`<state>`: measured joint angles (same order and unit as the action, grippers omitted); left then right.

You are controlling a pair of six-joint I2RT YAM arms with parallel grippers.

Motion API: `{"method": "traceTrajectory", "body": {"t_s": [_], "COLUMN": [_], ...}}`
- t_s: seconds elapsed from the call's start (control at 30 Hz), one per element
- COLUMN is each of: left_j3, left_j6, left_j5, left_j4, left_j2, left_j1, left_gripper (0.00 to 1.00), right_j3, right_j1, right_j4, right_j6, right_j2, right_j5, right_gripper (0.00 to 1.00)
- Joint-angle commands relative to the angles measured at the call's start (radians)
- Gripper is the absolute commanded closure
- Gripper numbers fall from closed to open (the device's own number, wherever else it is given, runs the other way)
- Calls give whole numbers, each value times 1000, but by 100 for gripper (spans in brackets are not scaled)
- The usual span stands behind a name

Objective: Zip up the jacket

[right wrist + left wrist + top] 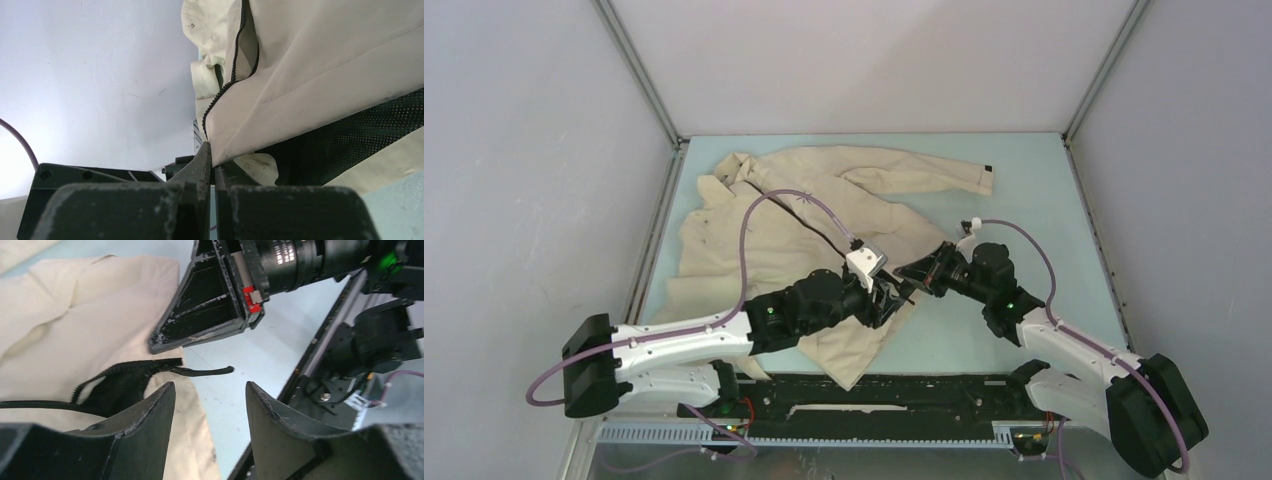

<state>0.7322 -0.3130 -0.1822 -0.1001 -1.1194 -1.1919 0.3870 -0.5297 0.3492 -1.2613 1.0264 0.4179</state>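
Starting at the left: find the jacket (704,250) spread on the left and middle of the pale blue table (1024,180), with its collar (724,185) toward the far left corner and its hem (854,365) toward the near edge, so with the long axis slanting from far left to near centre. Note one sleeve (914,175) stretched along the far side toward the right, ending in a black cuff tab (987,168). Further right, at the open front edge near the hem, see the left gripper (892,297) with jaws apart and nothing between them, and a thin dark zipper tab (210,371) lying just beyond its fingertips. Right of that, see the right gripper (911,272) pinched together on the jacket's front edge, just beside the zipper teeth (227,80).
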Motion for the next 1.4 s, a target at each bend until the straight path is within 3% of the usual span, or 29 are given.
{"method": "traceTrajectory", "body": {"t_s": [0.0,0.13,0.3,0.47,1.17,1.27,1.37], "left_j3": [42,2,-3,3,-49,-43,-37], "left_j6": [120,5,-2,-58,-44,-43,-48], "left_j5": [-29,243,255,369,369,401,422], "left_j4": [22,-24,2,2,-40,-54,-69], "left_j2": [16,23,2,-39,-98,-116,-136], "left_j1": [27,148,180,238,284,288,288], "left_gripper": [42,47,46,46,46,53,68], "right_j3": [1,1,1,1,5,7,9], "right_j1": [4,8,10,14,26,25,26], "right_j4": [24,34,65,68,85,90,87], "right_j6": [-2,4,2,6,11,8,10], "right_j2": [-24,-22,-10,-9,0,2,0], "right_j5": [18,33,52,59,86,87,90], "right_gripper": [100,100,100,100,100,100,100]}}
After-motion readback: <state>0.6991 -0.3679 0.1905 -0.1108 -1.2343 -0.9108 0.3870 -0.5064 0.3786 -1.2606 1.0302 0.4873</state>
